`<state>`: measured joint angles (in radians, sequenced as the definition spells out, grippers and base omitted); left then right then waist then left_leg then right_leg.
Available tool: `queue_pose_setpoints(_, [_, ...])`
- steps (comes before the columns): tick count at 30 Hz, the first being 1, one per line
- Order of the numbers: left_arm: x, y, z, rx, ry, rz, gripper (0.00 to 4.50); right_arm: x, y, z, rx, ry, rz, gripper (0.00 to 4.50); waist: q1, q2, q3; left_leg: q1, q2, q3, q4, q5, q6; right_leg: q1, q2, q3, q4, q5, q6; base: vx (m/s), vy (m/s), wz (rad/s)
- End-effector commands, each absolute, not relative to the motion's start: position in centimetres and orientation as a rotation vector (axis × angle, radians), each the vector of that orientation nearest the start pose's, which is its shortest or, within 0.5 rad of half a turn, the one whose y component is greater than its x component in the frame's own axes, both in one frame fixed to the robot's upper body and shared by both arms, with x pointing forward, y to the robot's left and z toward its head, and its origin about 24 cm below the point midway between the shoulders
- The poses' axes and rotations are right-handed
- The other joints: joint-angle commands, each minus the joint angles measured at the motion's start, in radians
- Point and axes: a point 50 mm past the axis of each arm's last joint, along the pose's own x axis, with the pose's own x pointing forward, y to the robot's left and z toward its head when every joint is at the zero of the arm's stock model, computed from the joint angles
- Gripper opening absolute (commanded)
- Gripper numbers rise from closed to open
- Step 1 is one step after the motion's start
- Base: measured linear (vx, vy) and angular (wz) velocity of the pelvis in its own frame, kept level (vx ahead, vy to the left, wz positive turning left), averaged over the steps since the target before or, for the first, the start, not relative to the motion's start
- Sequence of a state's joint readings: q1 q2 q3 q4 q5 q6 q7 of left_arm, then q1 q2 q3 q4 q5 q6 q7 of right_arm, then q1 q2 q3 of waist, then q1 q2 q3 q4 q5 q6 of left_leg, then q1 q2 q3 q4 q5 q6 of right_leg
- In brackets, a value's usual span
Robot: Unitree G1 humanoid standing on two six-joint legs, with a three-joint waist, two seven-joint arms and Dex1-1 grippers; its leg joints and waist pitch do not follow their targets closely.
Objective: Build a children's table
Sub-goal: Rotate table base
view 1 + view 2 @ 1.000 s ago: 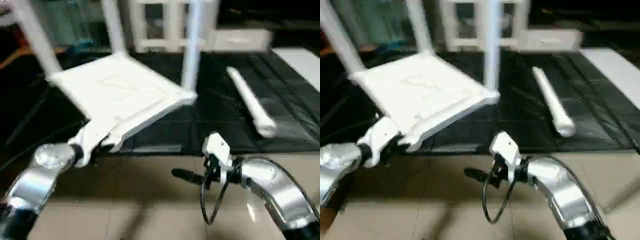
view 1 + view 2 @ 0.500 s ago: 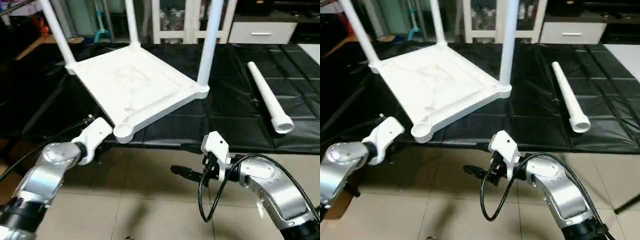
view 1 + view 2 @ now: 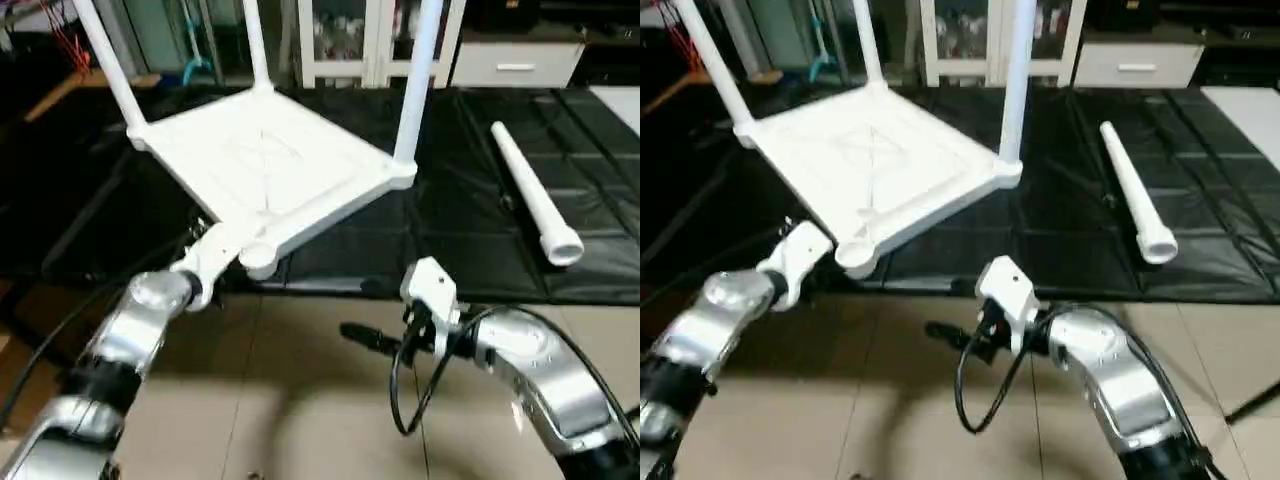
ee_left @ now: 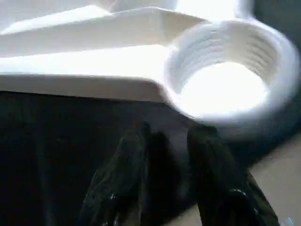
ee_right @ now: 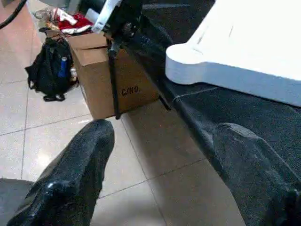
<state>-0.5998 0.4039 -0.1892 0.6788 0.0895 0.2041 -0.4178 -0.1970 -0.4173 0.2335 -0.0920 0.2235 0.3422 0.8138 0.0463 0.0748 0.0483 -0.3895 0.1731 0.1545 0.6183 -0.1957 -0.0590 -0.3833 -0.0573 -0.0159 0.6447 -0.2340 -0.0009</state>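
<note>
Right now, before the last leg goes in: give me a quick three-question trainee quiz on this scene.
1. True or false: the loose leg lies on the black mat, apart from the tabletop.
2. How many legs already stand upright in the tabletop's sockets?
3. Which gripper is nearest the empty socket? A) left gripper B) right gripper

Key: 1 true; 2 three; 3 A. The right gripper's fingers stand wide apart with nothing between them.
</note>
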Motion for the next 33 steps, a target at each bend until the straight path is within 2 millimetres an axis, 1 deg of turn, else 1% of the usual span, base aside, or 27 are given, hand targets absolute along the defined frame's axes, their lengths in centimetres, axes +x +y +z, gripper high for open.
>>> queue_pose_setpoints(1, [35.9, 19.0, 6.4, 0.504, 0.323, -0.39, 1.54, 26.1, -12.8, 7.1, -0.192, 0.215, 1.037, 3.66, 0.0, -0.008, -0.063, 0.021, 0.042, -0.015, -0.078, -0.182, 0.022, 0.033, -0.069, 0.038, -0.091, -0.026, -0.208, 0.0, 0.0, 0.0])
queue_pose_setpoints(2, [36.6, 18.2, 6.7, 0.455, 0.29, -0.377, 1.54, 26.2, -12.7, 7.1, -0.188, 0.208, 1.019, 3.66, 0.001, -0.01, -0.062, 0.014, 0.041, -0.015, -0.08, -0.171, 0.023, 0.037, -0.068, 0.035, -0.087, -0.005, -0.212, 0.0, 0.0, 0.0])
queue_pose_setpoints(3, [36.9, 17.7, 6.9, 0.428, 0.273, -0.37, 1.54, 26.3, -12.6, 7.1, -0.188, 0.202, 1.007, 3.66, 0.002, -0.009, -0.064, 0.019, 0.039, -0.013, -0.076, -0.171, 0.025, 0.034, -0.066, 0.034, -0.089, 0.002, -0.213, 0.0, 0.0, 0.0])
queue_pose_setpoints(4, [37.4, 17.0, 7.1, 0.402, 0.251, -0.356, 1.54, 26.4, -12.5, 7.1, -0.181, 0.193, 0.993, 3.66, 0.006, -0.004, -0.065, 0.022, 0.041, -0.014, -0.077, -0.175, 0.025, 0.034, -0.069, 0.035, -0.088, 0.007, -0.22, 0.0, 0.0, 0.0])
queue_pose_setpoints(5, [37.6, 16.6, 7.2, 0.388, 0.238, -0.347, 1.54, 26.5, -12.4, 7.2, -0.176, 0.187, 0.984, 3.66, 0.005, -0.007, -0.066, 0.02, 0.042, -0.014, -0.078, -0.171, 0.025, 0.036, -0.068, 0.034, -0.087, 0.02, -0.222, 0.0, 0.0, 0.0])
queue_pose_setpoints(6, [38.1, 15.7, 7.6, 0.343, 0.214, -0.325, 1.54, 26.6, -12.2, 7.3, -0.167, 0.175, 0.965, 3.66, 0.005, -0.011, -0.068, 0.016, 0.041, -0.015, -0.076, -0.149, 0.028, 0.041, -0.068, 0.032, -0.082, 0.077, -0.226, 0.0, 0.0, 0.0])
queue_pose_setpoints(7, [38.2, 15.5, 7.7, 0.335, 0.208, -0.324, 1.54, 26.7, -12.2, 7.3, -0.163, 0.173, 0.961, 3.66, 0.008, -0.01, -0.07, 0.018, 0.043, -0.017, -0.076, -0.14, 0.032, 0.044, -0.072, 0.032, -0.079, 0.097, -0.228, 0.0, 0.0, 0.0])
queue_pose_setpoints(8, [38.4, 15.0, 7.9, 0.327, 0.197, -0.323, 1.54, 26.7, -12.2, 7.4, -0.159, 0.17, 0.954, 3.66, 0.005, -0.009, -0.07, 0.015, 0.042, -0.016, -0.074, -0.124, 0.039, 0.045, -0.071, 0.031, -0.078, 0.128, -0.23, 0.0, 0.0, 0.0])
queue_pose_setpoints(9, [38.5, 14.7, 8.0, 0.316, 0.186, -0.324, 1.54, 26.7, -12.2, 7.4, -0.16, 0.168, 0.947, 3.66, 0.006, -0.011, -0.072, 0.015, 0.042, -0.016, -0.073, -0.117, 0.045, 0.046, -0.072, 0.031, -0.077, 0.144, -0.231, 0.0, 0.0, 0.0])
queue_pose_setpoints(10, [38.7, 14.5, 8.2, 0.308, 0.172, -0.323, 1.54, 26.6, -12.2, 7.5, -0.161, 0.166, 0.944, 3.66, 0.002, -0.009, -0.072, 0.011, 0.041, -0.017, -0.072, -0.105, 0.053, 0.05, -0.072, 0.03, -0.076, 0.163, -0.232, 0.0, 0.0, 0.0])
queue_pose_setpoints(13, [38.9, 14.9, 9.1, 0.3, 0.116, -0.327, 1.54, 26.5, -12.5, 7.6, -0.163, 0.162, 0.935, 3.66, -0.007, -0.002, -0.072, 0.014, 0.042, -0.018, -0.073, -0.12, 0.06, 0.05, -0.073, 0.028, -0.078, 0.174, -0.242, 0.0, 0.0, 0.0])
queue_pose_setpoints(15, [38.7, 16.1, 10.1, 0.26, 0.059, -0.337, 1.54, 26.4, -13.0, 7.7, -0.163, 0.164, 0.926, 3.66, -0.01, -0.002, -0.071, 0.015, 0.043, -0.017, -0.073, -0.132, 0.062, 0.051, -0.074, 0.028, -0.079, 0.163, -0.25, 0.0, 0.0, 0.0])
queue_pose_setpoints(17, [38.7, 16.4, 10.3, 0.244, 0.041, -0.346, 1.54, 26.4, -13.1, 7.7, -0.162, 0.165, 0.923, 3.66, -0.013, 0.0, -0.069, 0.016, 0.046, -0.017, -0.076, -0.147, 0.06, 0.048, -0.073, 0.028, -0.081, 0.141, -0.257, 0.0, 0.0, 0.0])
queue_pose_setpoints(18, [37.9, 16.7, 10.7, 0.2, 0.013, -0.446, 1.54, 26.2, -13.4, 7.6, -0.161, 0.176, 0.936, 3.66, -0.011, -0.002, -0.066, 0.018, 0.051, -0.018, -0.081, -0.165, 0.055, 0.049, -0.079, 0.03, -0.08, 0.11, -0.266, 0.0, 0.0, 0.0])
queue_pose_setpoints(19, [37.4, 16.7, 10.8, 0.185, 0.01, -0.507, 1.54, 26.1, -13.5, 7.6, -0.161, 0.182, 0.943, 3.66, -0.013, -0.002, -0.065, 0.015, 0.051, -0.016, -0.082, -0.166, 0.055, 0.048, -0.076, 0.03, -0.082, 0.104, -0.267, 0.0, 0.0, 0.0])
queue_pose_setpoints(20, [36.5, 16.6, 10.8, 0.155, 0.015, -0.598, 1.54, 25.9, -13.6, 7.6, -0.158, 0.189, 0.957, 3.66, -0.013, -0.003, -0.065, 0.018, 0.053, -0.014, -0.082, -0.169, 0.054, 0.044, -0.076, 0.031, -0.081, 0.097, -0.27, 0.0, 0.0, 0.0])
queue_pose_setpoints(21, [35.7, 16.5, 10.6, 0.132, 0.035, -0.68, 1.54, 25.7, -13.7, 7.5, -0.156, 0.196, 0.973, 3.66, -0.011, -0.003, -0.066, 0.021, 0.055, -0.014, -0.081, -0.166, 0.05, 0.045, -0.078, 0.031, -0.077, 0.101, -0.276, 0.0, 0.0, 0.0])
queue_pose_setpoints(23, [33.5, 16.4, 9.8, 0.11, 0.111, -0.861, 1.54, 25.4, -13.8, 7.4, -0.157, 0.214, 1.008, 3.66, -0.01, 0.001, -0.063, 0.019, 0.057, -0.011, -0.085, -0.169, 0.054, 0.039, -0.076, 0.032, -0.077, 0.09, -0.276, 0.0, 0.0, 0.0])
queue_pose_setpoints(24, [31.3, 16.4, 8.5, 0.098, 0.215, -1.018, 1.54, 25.1, -13.8, 7.3, -0.152, 0.232, 1.036, 3.66, -0.011, -0.004, -0.06, 0.021, 0.058, -0.009, -0.089, -0.201, 0.05, 0.035, -0.075, 0.033, -0.079, 0.038, -0.268, 0.0, 0.0, 0.0])
queue_pose_setpoints(25, [30.6, 16.4, 8.1, 0.093, 0.249, -1.062, 1.54, 25.0, -13.8, 7.3, -0.15, 0.238, 1.043, 3.66, -0.012, -0.001, -0.059, 0.022, 0.058, -0.009, -0.091, -0.215, 0.045, 0.034, -0.076, 0.033, -0.079, 0.012, -0.263, 0.0, 0.0, 0.0])
queue_pose_setpoints(26, [30.4, 16.4, 7.9, 0.089, 0.262, -1.077, 1.54, 25.0, -13.8, 7.2, -0.15, 0.24, 1.046, 3.66, -0.016, -0.003, -0.055, 0.023, 0.055, -0.006, -0.095, -0.238, 0.038, 0.03, -0.07, 0.033, -0.086, -0.033, -0.253, 0.0, 0.0, 0.0])
queue_pose_setpoints(27, [29.6, 16.3, 6.8, 0.096, 0.317, -1.119, 1.54, 24.9, -13.8, 7.2, -0.153, 0.247, 1.057, 3.66, -0.017, -0.001, -0.054, 0.026, 0.054, -0.004, -0.094, -0.25, 0.033, 0.028, -0.069, 0.034, -0.088, -0.052, -0.25, 0.0, 0.0, 0.0])
queue_pose_setpoints(28, [29.2, 16.2, 6.3, 0.104, 0.343, -1.134, 1.54, 24.9, -13.8, 7.1, -0.156, 0.249, 1.062, 3.66, -0.014, -0.003, -0.051, 0.032, 0.054, 0.0, -0.094, -0.275, 0.026, 0.02, -0.069, 0.036, -0.097, -0.1, -0.241, 0.0, 0.0, 0.0])
queue_pose_setpoints(29, [29.1, 16.3, 5.9, 0.115, 0.359, -1.136, 1.54, 24.9, -13.8, 7.1, -0.157, 0.25, 1.064, 3.66, -0.012, -0.001, -0.049, 0.033, 0.055, 0.0, -0.097, -0.296, 0.013, 0.019, -0.07, 0.037, -0.099, -0.143, -0.23, 0.0, 0.0, 0.0])
queue_pose_setpoints(30, [29.3, 16.4, 4.9, 0.149, 0.384, -1.117, 1.54, 24.9, -13.7, 7.1, -0.157, 0.249, 1.065, 3.66, -0.013, -0.008, -0.048, 0.033, 0.055, 0.001, -0.099, -0.301, 0.004, 0.019, -0.07, 0.038, -0.102, -0.164, -0.218, 0.0, 0.0, 0.0])
queue_pose_setpoints(32, [29.5, 16.5, 4.5, 0.161, 0.39, -1.09, 1.54, 24.9, -13.6, 7.2, -0.156, 0.248, 1.066, 3.66, -0.015, -0.007, -0.046, 0.027, 0.053, -0.002, -0.102, -0.305, -0.005, 0.023, -0.073, 0.039, -0.103, -0.197, -0.196, 0.0, 0.0, 0.0])
queue_pose_setpoints(33, [30.0, 16.7, 3.8, 0.183, 0.405, -1.039, 1.54, 24.9, -13.5, 7.3, -0.155, 0.246, 1.067, 3.66, -0.019, -0.008, -0.044, 0.025, 0.052, -0.001, -0.103, -0.304, -0.005, 0.023, -0.071, 0.038, -0.107, -0.206, -0.188, 0.0, 0.0, 0.0])
